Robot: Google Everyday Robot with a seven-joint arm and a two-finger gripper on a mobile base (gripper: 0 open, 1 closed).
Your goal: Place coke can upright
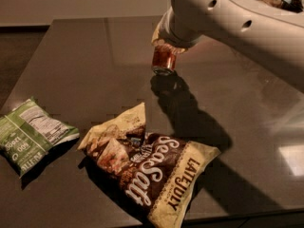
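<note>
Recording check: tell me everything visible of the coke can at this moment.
The coke can is a small red metal cylinder with a silver rim at its lower end; its lettering is not readable. It is clearly tilted, its lower end toward the camera, over the far middle of the dark table. Its top is hidden by the hand at the arm's end, directly above it. Its shadow starts right under it, so it is at or just above the tabletop; contact cannot be told.
</note>
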